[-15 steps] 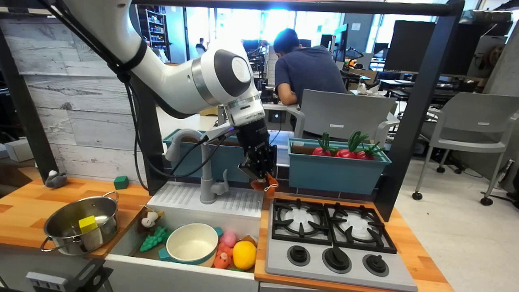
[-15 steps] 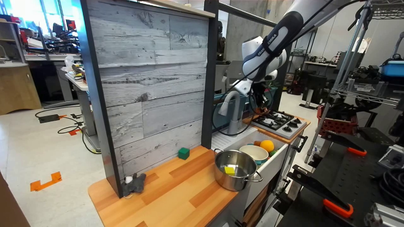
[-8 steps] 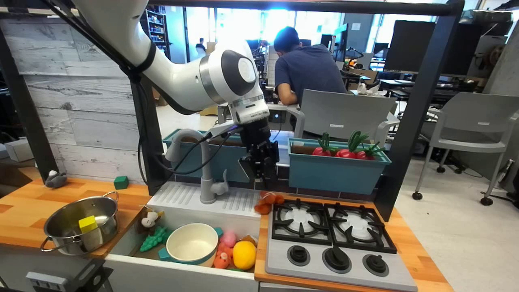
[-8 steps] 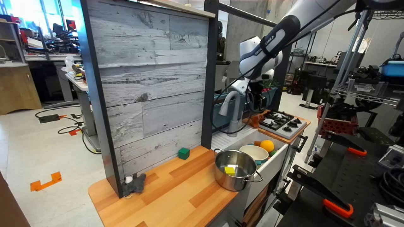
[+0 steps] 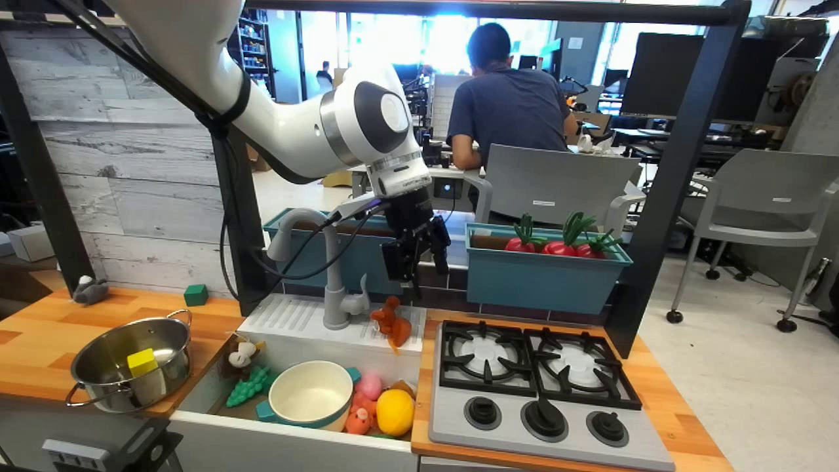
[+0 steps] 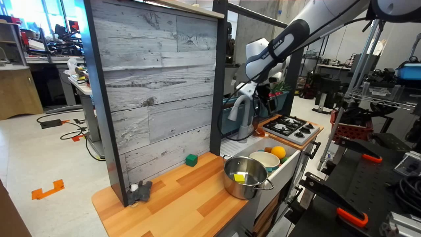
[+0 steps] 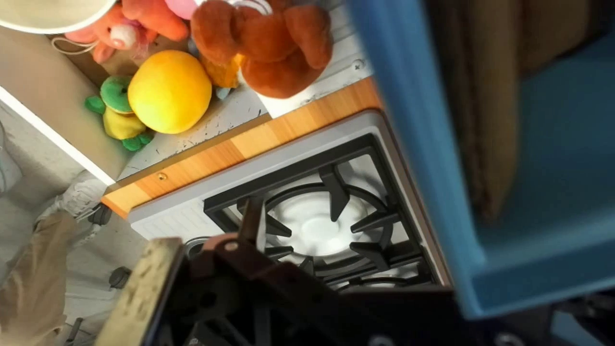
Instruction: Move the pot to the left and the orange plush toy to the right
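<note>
So the black two-finger gripper [image 5: 421, 274] is spread wide with nothing in it. Close beside the hand, a blue plastic-looking planter box [image 7: 432, 168] fills one side of the wrist view. The small orange-red plush toy [image 5: 392, 324] is loose just below the hand and a bit to the left in an exterior view, at the end of the white ridged drainboard [image 5: 288, 321]. Hard to tell if it's lying flat there or tipping over the edge tbh.

Below and right of the hand there's the grey metal stovetop with black grates [image 5: 512, 413]. Farthest out, well to the hand's left, the round shiny silver metal pot [image 5: 154, 392] is on the wooden counter [image 5: 39, 351].

My read: pot half looks done, and this is the toy's release. If that spot counts as "right", just back off without clipping the planter box; if not, I'd reach down, grip it and carry it stoveward.
</note>
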Available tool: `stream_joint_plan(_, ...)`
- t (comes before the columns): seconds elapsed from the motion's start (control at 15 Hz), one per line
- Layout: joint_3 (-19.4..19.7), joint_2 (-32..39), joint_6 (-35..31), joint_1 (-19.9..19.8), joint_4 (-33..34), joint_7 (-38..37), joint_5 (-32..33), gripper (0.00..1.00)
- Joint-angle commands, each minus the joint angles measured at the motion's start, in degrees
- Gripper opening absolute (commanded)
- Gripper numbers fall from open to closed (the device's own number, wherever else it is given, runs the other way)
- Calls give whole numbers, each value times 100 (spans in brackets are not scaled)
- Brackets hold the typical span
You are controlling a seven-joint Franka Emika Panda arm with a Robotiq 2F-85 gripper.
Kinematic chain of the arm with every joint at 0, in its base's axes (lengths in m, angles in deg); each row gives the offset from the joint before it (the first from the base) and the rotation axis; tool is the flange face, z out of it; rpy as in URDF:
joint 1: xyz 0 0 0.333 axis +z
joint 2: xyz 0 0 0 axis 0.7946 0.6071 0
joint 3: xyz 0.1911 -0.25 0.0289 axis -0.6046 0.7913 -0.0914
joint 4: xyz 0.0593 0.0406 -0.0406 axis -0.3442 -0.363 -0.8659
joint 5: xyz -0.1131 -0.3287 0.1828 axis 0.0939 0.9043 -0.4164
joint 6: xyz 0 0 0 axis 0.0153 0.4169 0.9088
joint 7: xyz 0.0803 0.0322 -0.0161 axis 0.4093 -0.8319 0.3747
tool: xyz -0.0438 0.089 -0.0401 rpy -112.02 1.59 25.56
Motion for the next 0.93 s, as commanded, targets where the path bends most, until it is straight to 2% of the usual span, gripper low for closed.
stream_joint_plan(0.0, -54, 170, 89, -60, 369, 139, -11, 100)
stream_joint_plan(0.07, -70, 164, 35, -65, 365, 153, -27, 100)
stream_joint_plan(0.13, -5, 28, -4, -1, 78, 50, -2, 100)
stream_joint_plan(0.87, -16, 31, -4, -1, 111, 75, -2, 100)
